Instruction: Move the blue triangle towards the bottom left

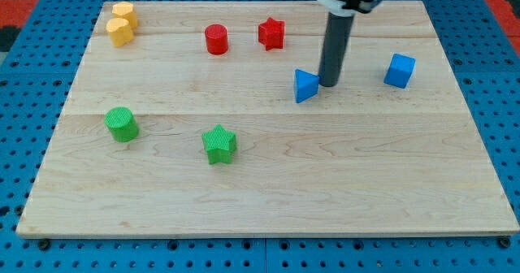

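Observation:
The blue triangle (305,86) lies on the wooden board (268,184), right of centre in the upper half. My dark rod comes down from the view's top, and my tip (329,84) rests on the board right beside the triangle's right side, touching or nearly touching it.
A blue cube (400,70) sits to the right of my tip. A red star (271,33) and a red cylinder (216,39) lie near the top. Two yellow blocks (121,24) sit at the top left. A green cylinder (122,124) and a green star (219,144) lie at lower left.

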Tool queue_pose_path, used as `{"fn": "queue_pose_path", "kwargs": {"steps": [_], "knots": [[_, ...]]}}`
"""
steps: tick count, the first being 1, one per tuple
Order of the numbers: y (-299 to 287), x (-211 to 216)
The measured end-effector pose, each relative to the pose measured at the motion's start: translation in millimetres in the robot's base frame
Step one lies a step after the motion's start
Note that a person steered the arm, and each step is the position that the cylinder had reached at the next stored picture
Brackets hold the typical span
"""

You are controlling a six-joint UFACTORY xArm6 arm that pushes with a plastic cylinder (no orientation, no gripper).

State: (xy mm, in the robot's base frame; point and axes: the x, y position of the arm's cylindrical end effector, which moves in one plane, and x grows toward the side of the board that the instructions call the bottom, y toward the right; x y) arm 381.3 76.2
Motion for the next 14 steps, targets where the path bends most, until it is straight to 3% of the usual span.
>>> {"fn": "queue_pose_path", "kwargs": {"steps": [1,2,3,4,5,6,8,9,10,11,13,14], "knots": [[-93.9,-0.1],[-152.5,10.7],[-61.1,1.1],[-11.2,17.0],[-52.5,55.4],[-117.7,47.5],[-58.8,11.8],[-125.1,-11.5],[-218.3,-3.4],[-250.0,30.7],[-215.3,-24.9],[-166.7,18.2]]}}
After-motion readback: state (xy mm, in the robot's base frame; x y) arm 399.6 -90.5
